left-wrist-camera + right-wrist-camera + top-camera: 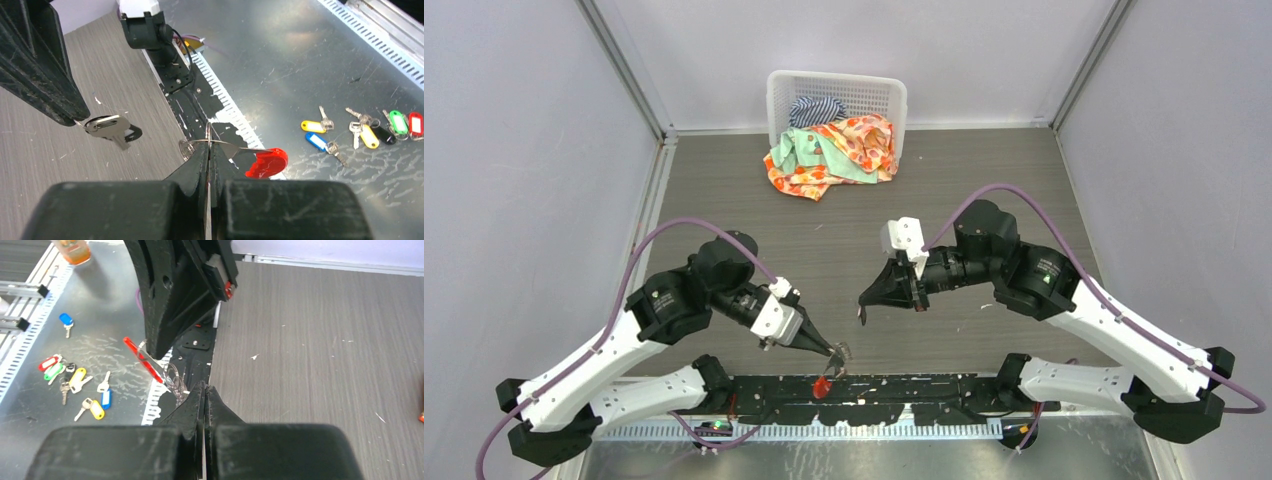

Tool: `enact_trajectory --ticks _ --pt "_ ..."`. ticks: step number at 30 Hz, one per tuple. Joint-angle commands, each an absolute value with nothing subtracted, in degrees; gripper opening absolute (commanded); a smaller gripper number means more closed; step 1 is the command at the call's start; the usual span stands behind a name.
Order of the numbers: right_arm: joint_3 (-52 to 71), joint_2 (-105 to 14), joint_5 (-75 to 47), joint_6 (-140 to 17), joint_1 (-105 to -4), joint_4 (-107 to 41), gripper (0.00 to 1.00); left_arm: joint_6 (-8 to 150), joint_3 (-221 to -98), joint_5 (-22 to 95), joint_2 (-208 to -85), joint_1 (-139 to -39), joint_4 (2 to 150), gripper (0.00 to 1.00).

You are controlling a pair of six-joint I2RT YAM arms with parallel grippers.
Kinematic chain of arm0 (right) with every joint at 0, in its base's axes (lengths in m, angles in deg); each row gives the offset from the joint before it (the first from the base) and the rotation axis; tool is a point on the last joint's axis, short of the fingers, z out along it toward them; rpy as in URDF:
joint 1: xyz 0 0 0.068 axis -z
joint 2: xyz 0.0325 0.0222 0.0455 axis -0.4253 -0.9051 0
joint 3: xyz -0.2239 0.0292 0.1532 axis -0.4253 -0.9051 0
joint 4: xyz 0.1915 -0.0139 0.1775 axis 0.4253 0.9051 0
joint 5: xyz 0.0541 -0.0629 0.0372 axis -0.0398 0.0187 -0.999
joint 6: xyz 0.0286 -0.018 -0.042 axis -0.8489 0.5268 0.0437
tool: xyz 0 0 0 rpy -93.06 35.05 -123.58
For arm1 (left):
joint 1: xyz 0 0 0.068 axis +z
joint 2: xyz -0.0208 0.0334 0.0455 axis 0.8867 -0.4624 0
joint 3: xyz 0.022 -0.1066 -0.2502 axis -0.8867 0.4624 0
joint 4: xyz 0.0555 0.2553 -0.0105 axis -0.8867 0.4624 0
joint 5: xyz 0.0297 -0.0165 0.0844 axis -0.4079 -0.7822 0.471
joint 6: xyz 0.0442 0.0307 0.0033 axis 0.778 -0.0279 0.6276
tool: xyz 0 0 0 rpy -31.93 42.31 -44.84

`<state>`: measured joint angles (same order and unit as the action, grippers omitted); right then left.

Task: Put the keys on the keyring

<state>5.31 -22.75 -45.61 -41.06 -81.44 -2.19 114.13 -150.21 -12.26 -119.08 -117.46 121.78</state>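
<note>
Carefully, with my left gripper [208,147] clamped on the grey metal keyring [227,148] with its red tag [267,162] at the near edge of the table [1024,180], I should hold steady and steer the black-headed silver key [107,126], pinched in my right gripper [75,119] nearby, onto the ring's split.

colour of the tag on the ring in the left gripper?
Red. The tag shows best in the left wrist view, hanging from the keyring.

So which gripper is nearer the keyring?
Left. The left gripper is shut on the keyring; the right gripper hangs apart from it, farther from the bases, shut on a key.
</note>
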Motion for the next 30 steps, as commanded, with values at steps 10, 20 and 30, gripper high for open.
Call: enact_trajectory --ticks 10,20,30 --pt "11.6 -28.1 -53.5 -37.7 -82.5 2.8 0.01 130.4 -154.2 -11.3 -122.1 -117.5 127.8 0.00" --pt "13.8 -31.2 -53.3 -34.9 -85.7 6.1 0.01 129.9 -153.8 -11.0 -122.8 -117.5 126.0 0.00" --pt "15.6 -33.7 -50.6 -33.2 -88.3 7.8 0.01 129.1 -152.7 -11.2 -122.3 -117.5 125.0 0.00"
